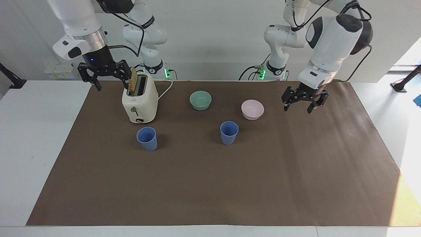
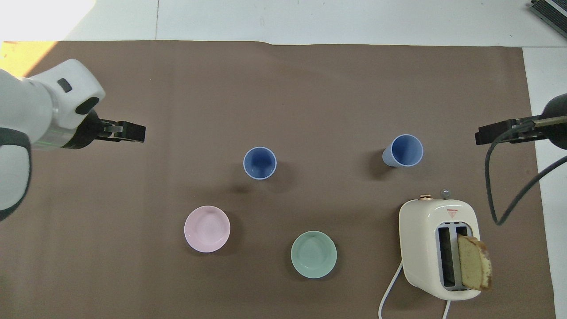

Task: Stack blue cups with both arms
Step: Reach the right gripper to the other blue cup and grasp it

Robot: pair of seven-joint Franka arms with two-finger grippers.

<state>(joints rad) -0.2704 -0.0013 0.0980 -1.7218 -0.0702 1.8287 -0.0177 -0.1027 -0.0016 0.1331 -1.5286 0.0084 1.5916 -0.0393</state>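
Two blue cups stand upright and apart on the brown mat. One cup (image 1: 229, 132) (image 2: 260, 162) is near the middle. The other cup (image 1: 147, 138) (image 2: 403, 150) stands a little farther from the robots than the toaster. My left gripper (image 1: 303, 106) (image 2: 132, 132) is open and empty, raised over the mat toward the left arm's end. My right gripper (image 1: 110, 80) (image 2: 489, 132) is open and empty, and waits in the air by the toaster at the right arm's end.
A cream toaster (image 1: 139, 102) (image 2: 436, 248) holds a slice of bread (image 2: 474, 262); its cord runs toward the robots. A teal bowl (image 1: 200, 99) (image 2: 313, 254) and a pink bowl (image 1: 252, 109) (image 2: 207, 228) sit nearer to the robots than the middle cup.
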